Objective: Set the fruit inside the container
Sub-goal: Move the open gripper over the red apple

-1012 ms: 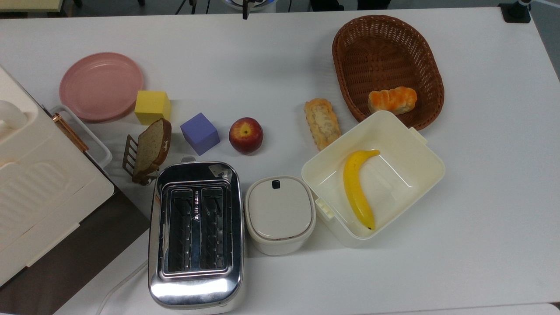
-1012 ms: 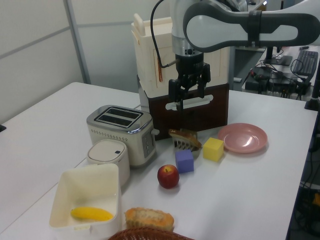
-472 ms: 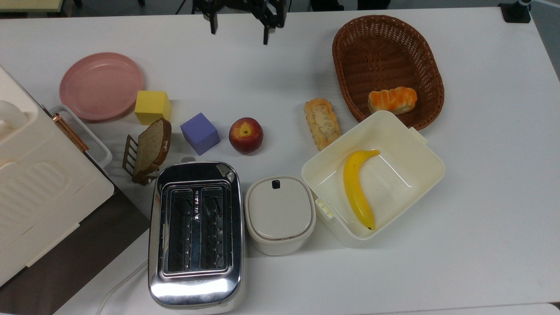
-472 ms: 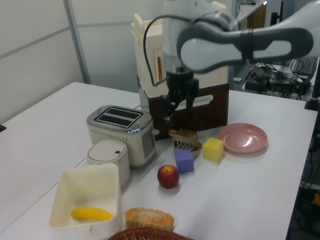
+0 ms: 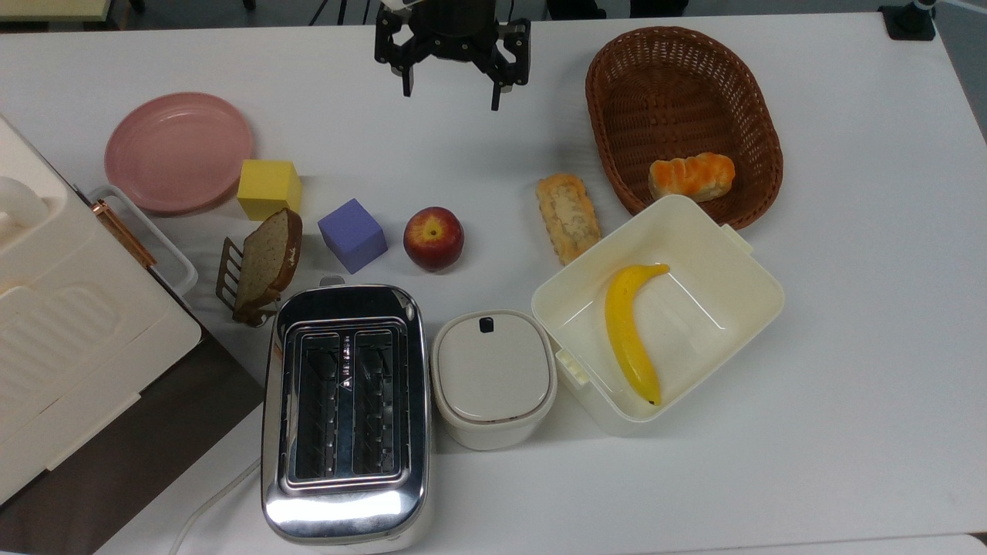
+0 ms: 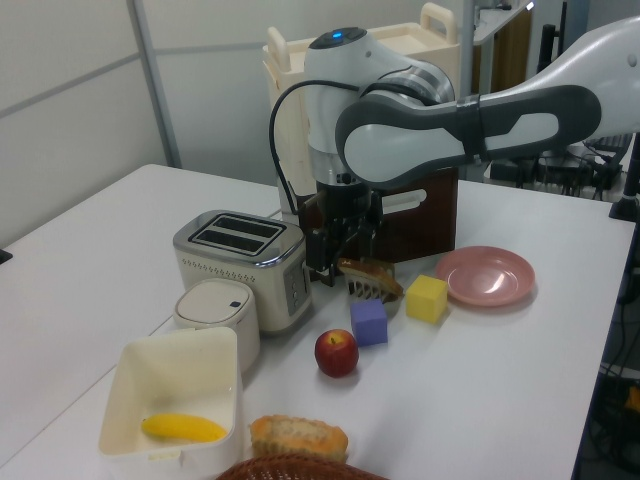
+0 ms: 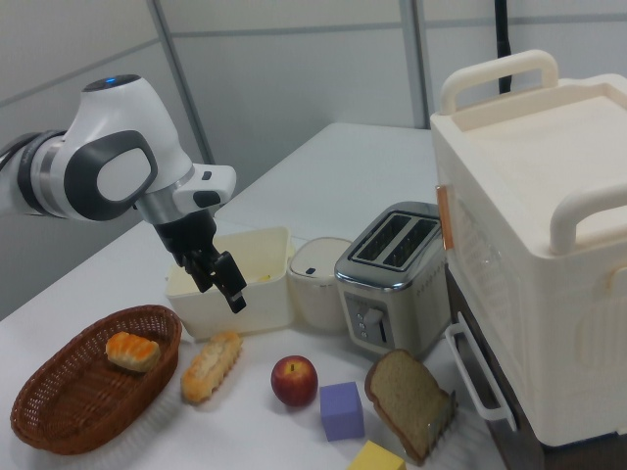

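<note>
1. Gripper [image 5: 451,89] spread wide and empty, fingers [image 5: 407,83] pointing down, well apart from the apple [image 5: 433,237], toward the top view's upper edge.
2. In the right view, gripper [image 7: 223,281] above the table [image 5: 848,347], up and toward the right view's left of the apple [image 7: 294,380].
3. Apple upright on the table, stem dimple up, touched by nothing.
4. Purple cube [image 5: 352,235] just beside the apple on the top view's left; yellow cube [image 5: 267,188] and pink plate [image 5: 179,151] farther that way.
5. Bread slice [image 5: 268,260] in a small rack beyond the purple cube; toaster [image 5: 345,412] below the apple in the top view.
6. Long pastry [image 5: 568,216] near the apple on the top view's right, flat on the table.
7. Container [image 5: 740,254] farther right and lower than the apple in the top view, lid off, with a banana [image 5: 630,333] lying inside.
8. Lidded white pot [image 5: 493,378] between toaster and container, lower than the apple in the top view.
9. Wicker basket [image 5: 617,100] beyond the pastry, with an orange bun [image 5: 691,176] inside.
</note>
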